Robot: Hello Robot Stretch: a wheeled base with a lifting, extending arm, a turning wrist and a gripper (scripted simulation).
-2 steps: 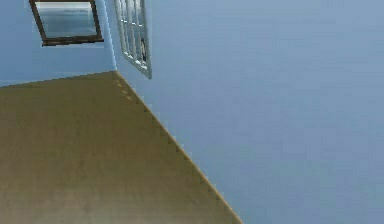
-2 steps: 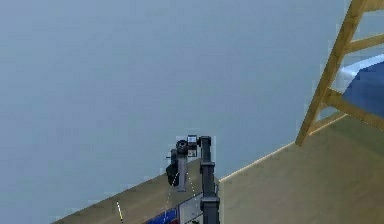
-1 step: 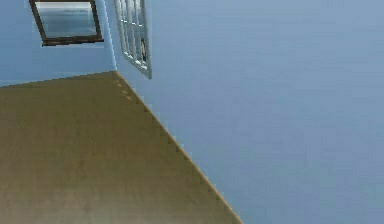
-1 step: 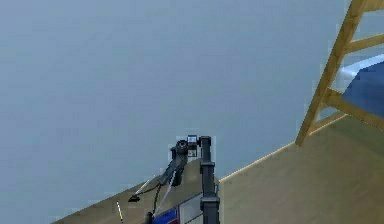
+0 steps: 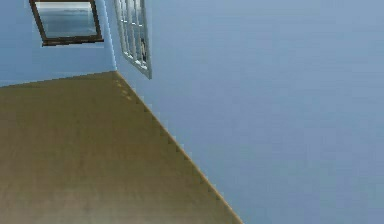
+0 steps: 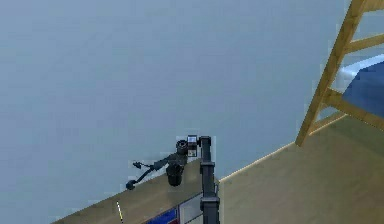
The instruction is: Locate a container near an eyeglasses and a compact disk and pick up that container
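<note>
- The search step is proceeding; the container location cannot be told.
- Claw (image 6: pixel 133 175), lower centre of the arm side view, is carrying nothing; its finger state cannot be told.
- The next move is calling for turning away from the blue wall (image 5: pixel 280 90).

Floor (image 5: pixel 80 150): brown, wood-tone, even colour. In forward view it runs from bottom edge up to far wall at upper left. On right it meets blue wall (image 5: pixel 280 100) along diagonal line, with thin pale skirting strip (image 5: pixel 170 140) at joint. Arm side view: same brown floor across lower right, pale strip again at wall foot. Wooden ladder-like frame (image 6: pixel 335 75) stands on floor at upper right, leaning, lower foot planted near wall.
</note>
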